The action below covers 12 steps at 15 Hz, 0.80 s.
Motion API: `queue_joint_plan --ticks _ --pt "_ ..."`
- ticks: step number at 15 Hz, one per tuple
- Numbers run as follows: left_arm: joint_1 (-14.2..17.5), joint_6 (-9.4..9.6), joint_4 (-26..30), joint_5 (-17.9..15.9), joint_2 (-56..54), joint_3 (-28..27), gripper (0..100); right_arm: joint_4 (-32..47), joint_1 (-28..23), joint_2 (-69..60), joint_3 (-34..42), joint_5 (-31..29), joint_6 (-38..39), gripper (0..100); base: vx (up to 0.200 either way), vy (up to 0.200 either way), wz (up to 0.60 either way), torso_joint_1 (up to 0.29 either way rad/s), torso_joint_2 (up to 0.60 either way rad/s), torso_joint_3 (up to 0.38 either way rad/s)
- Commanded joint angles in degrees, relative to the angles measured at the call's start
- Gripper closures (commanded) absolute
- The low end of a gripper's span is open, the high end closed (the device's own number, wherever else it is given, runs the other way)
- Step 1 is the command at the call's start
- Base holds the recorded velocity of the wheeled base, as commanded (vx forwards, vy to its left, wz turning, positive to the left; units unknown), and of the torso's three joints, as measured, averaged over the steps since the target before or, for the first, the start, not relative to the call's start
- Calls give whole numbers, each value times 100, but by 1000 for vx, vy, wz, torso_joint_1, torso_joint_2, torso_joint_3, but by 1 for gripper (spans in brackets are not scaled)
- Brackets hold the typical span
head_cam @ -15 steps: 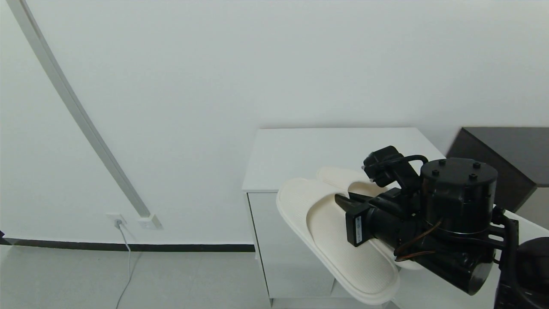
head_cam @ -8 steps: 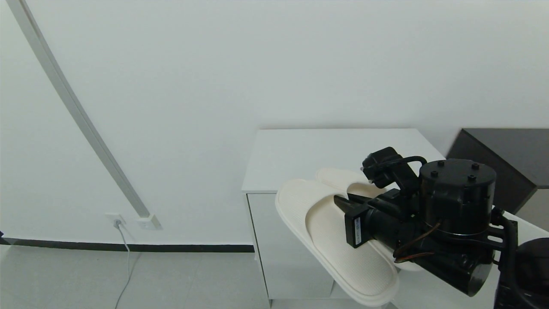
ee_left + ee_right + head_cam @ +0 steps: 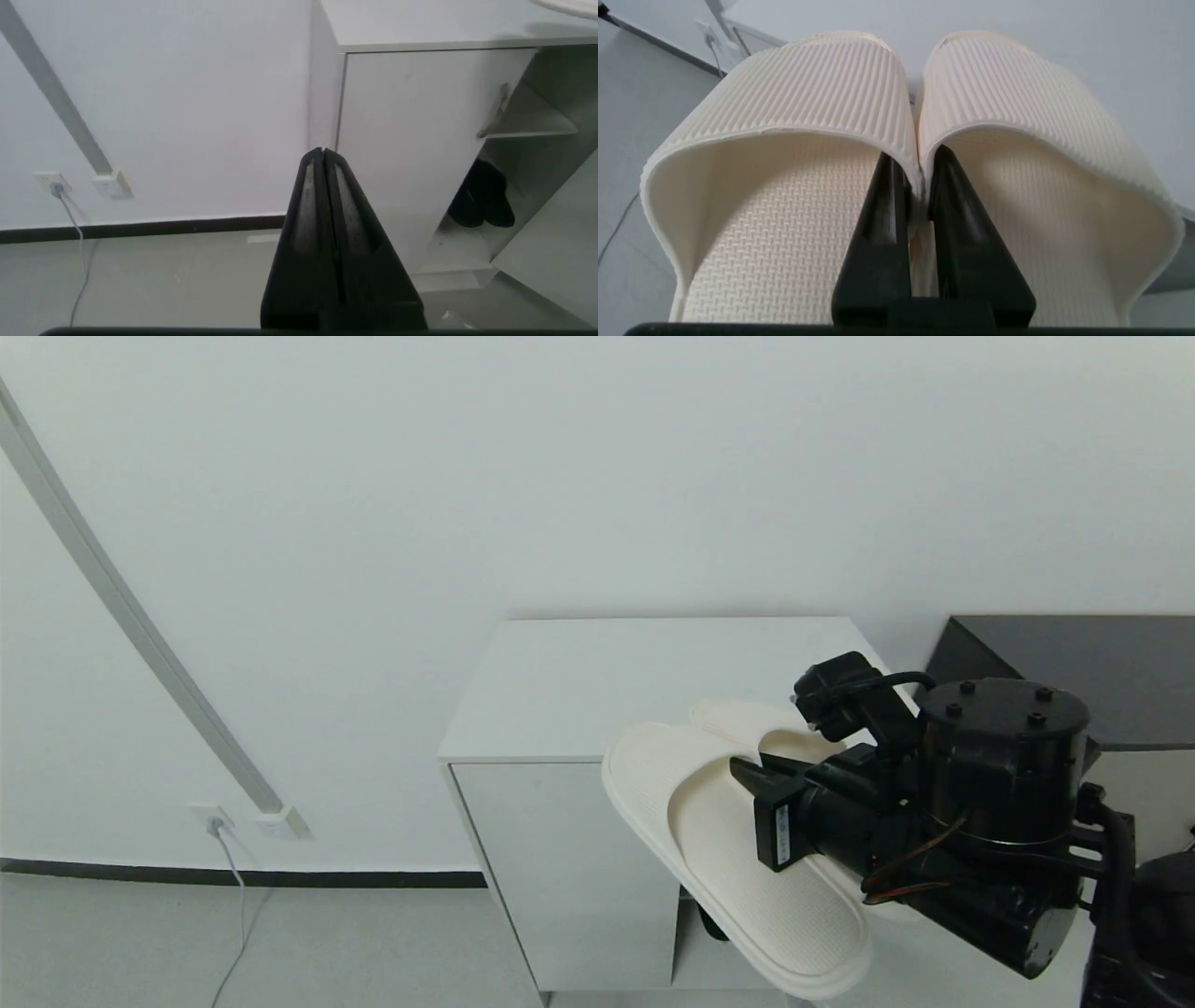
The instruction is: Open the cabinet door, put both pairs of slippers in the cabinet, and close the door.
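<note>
While right jaws pinch slippers [image 3: 799, 112], left jaws pressed together; wrist label [image 3: 780, 825] unreadable.

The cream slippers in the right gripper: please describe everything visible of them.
The pair of slippers is cream, foam-like, with ribbed upper bands and textured insoles. They lie side by side, touching; the right gripper is shut on their inner band edges. They hang tilted in the air before the white cabinet.

Item, as I log it: white cabinet [image 3: 653, 681] standing on grey floor [image 3: 327, 943]. Inside the cabinet: one white shelf [image 3: 533, 117]; beneath it, a dark pair of shoes [image 3: 481, 196]. Beside the cabinet, a cable [image 3: 238, 933] trails over the floor.
</note>
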Motion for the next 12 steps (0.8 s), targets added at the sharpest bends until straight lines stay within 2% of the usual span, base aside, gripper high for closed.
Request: queue_joint_plan --ticks 1,7,12 --pt "0 -1 7 -2 7 0 100 0 12 -28 9 2 2 100 0 -200 0 2 -7 -2" --pt "0 -1 -2 -2 7 0 100 9 21 -54 27 2 -7 100 0 -200 0 3 5 2" --pt "0 -1 -2 -2 7 0 100 0 65 -71 62 10 2 100 0 0 0 0 0 0"
